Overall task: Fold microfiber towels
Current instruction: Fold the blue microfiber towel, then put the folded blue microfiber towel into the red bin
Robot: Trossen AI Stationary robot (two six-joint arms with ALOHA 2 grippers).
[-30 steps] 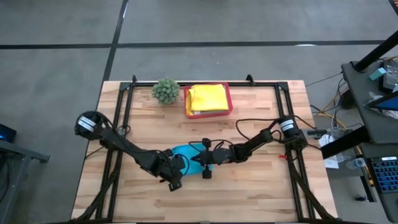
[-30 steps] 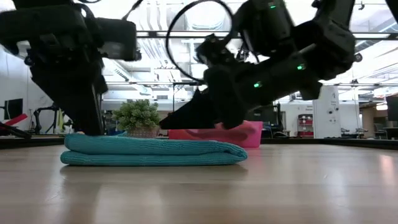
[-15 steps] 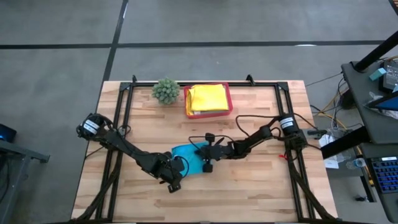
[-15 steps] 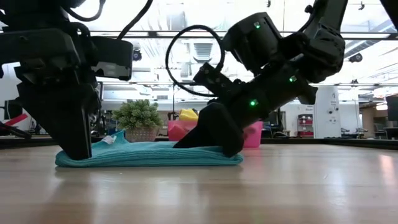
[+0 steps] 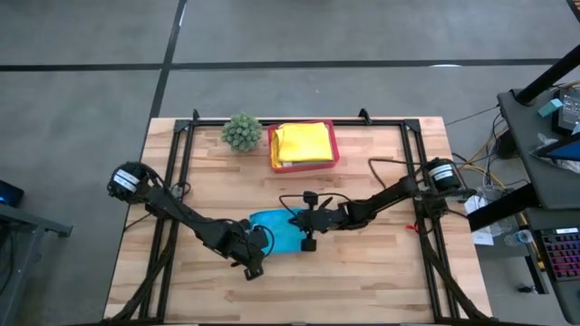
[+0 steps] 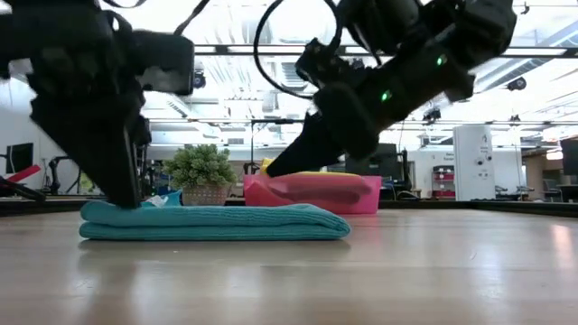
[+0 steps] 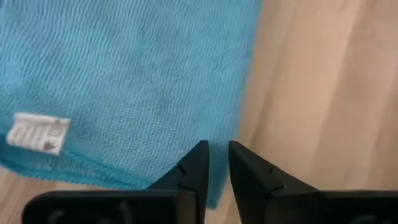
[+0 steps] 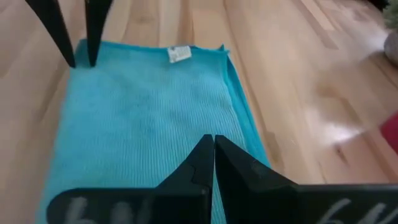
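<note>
A: Where is the teal towel (image 5: 275,233)?

B: It lies folded flat on the tabletop (image 5: 381,272), in front of the pink tray (image 5: 332,156) with the yellow towels (image 5: 303,141).

A: What are the arms doing?

B: The left end effector (image 6: 126,191) stands on the towel's edge with a narrow gap and holds nothing. The right end effector (image 6: 275,168) is pinched closed and empty, just above the towel.

A: What could go wrong?

B: I think the left tip could drag the edge when it lifts. Then the fold would open.

Left gripper (image 7: 216,163) jaws slightly apart; right gripper (image 8: 208,151) closed.
</note>
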